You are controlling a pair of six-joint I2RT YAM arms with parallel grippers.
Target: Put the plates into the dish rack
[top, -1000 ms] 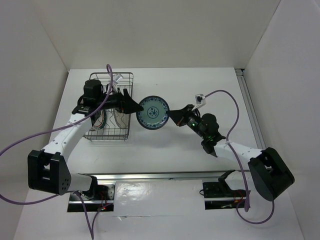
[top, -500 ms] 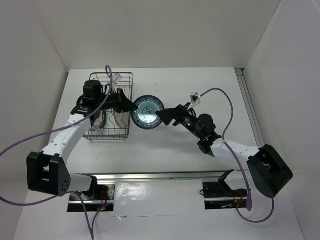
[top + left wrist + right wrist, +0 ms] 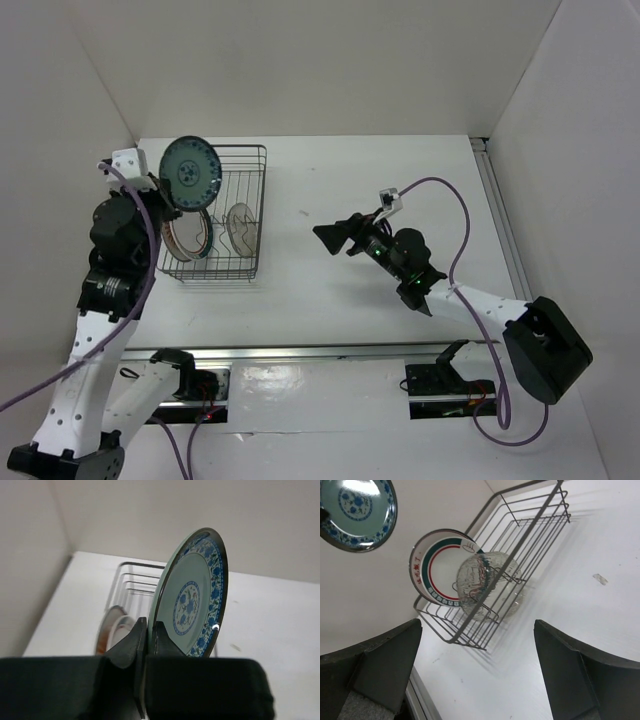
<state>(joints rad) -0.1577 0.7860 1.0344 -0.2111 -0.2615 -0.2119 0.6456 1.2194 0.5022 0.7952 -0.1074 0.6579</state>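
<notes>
Left gripper (image 3: 148,630) pinches the raised blue-green plate (image 3: 190,172) near the dish rack (image 3: 240,148); right gripper (image 3: 326,236) gapes wide and empty

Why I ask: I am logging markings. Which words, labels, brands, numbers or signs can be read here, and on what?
Red marks on the rim of the white round plate with red and teal rings, standing in the dark wire dish rack: too small and blurred to read.
No other text shows.
</notes>
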